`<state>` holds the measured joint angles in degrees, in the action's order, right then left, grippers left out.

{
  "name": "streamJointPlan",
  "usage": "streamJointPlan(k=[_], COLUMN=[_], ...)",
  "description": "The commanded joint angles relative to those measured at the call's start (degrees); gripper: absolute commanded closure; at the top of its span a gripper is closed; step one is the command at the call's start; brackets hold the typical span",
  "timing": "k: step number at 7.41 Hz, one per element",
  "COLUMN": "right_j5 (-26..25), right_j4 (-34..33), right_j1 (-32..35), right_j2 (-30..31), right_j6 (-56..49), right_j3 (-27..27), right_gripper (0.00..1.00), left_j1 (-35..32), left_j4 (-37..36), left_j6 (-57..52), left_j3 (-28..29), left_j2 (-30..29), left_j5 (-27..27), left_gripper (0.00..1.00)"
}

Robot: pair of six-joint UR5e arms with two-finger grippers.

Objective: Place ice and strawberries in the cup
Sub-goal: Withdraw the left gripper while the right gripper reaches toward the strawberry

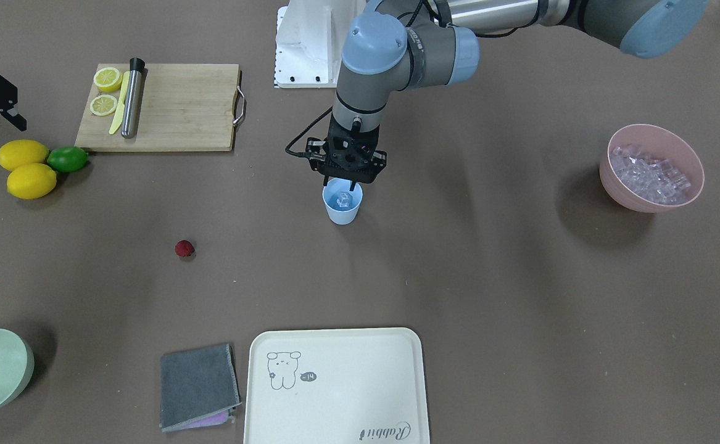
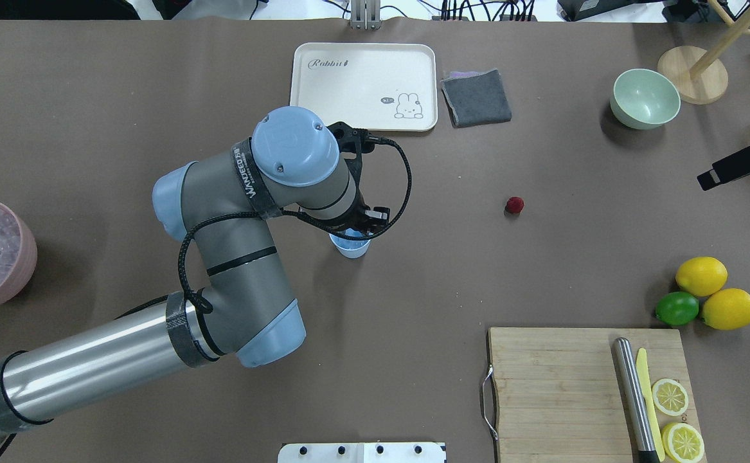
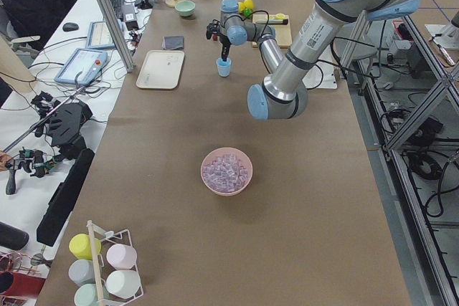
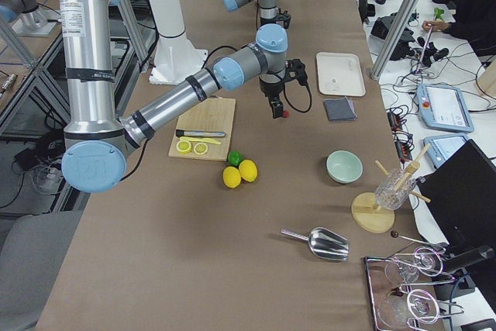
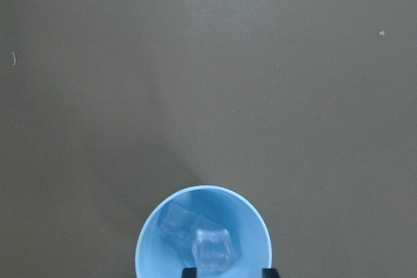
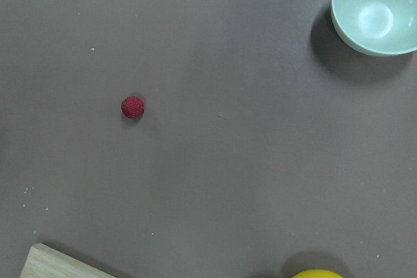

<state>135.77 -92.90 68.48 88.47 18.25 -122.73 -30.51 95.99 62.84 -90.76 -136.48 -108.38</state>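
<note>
Left gripper (image 1: 339, 183): we see it spread above the cup (image 1: 342, 211)
Ice (image 5: 212, 249): two cubes inside
Strawberry (image 1: 184, 248): well apart
Right gripper (image 2: 709, 178): we cannot tell

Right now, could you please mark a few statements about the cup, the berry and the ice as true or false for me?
1. The cup has ice in it. True.
2. The strawberry is inside the cup. False: it lies on the table, well apart from the cup.
3. The left gripper hangs open right above the cup. True.
4. The pink bowl is empty. False: it is full of ice.
</note>
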Motion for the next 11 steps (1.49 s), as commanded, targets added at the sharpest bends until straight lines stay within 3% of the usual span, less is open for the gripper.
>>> streamJointPlan(k=[1, 2, 3, 5, 7, 8, 11], right_j5=[-0.33, -1.37, -5.73, -8.76, -12.36, -12.72, -17.2], right_j4=[0.09, 0.09, 0.17, 0.87, 11.44, 16.47, 16.79], right_j1=[-1.41, -4.81, -9.19, -14.4, -18.01, -20.2, -23.38], right_j2=[-1.88, -4.68, -7.76, -13.12, -15.86, -16.83, -20.61], right_j6=[1.08, 6.57, 11.32, 14.08, 18.28, 22.23, 22.62], right_j3=[1.0, 2.48, 3.54, 9.41, 19.24, 22.94, 28.5], right_gripper=[0.01, 0.01, 0.01, 0.01, 0.02, 0.02, 0.04], left_j1=[-1.99, -4.18, -6.29, -12.0, -14.57, -14.49, -14.57], left_j4=[-0.28, -0.19, -0.28, -0.37, -0.37, -0.37, -0.54], left_j6=[-0.26, -0.44, -4.7, -10.87, -12.38, -12.39, -12.3], left_j3=[-0.99, -2.48, -4.32, -7.93, -12.49, -12.86, -13.56], left_j2=[0.42, 2.68, 6.36, 12.96, 19.2, 19.49, 19.76], left_j5=[-0.25, -1.21, -3.3, -8.48, -10.27, -10.1, -10.01], left_gripper=[0.1, 0.09, 0.08, 0.06, 0.06, 0.04, 0.04])
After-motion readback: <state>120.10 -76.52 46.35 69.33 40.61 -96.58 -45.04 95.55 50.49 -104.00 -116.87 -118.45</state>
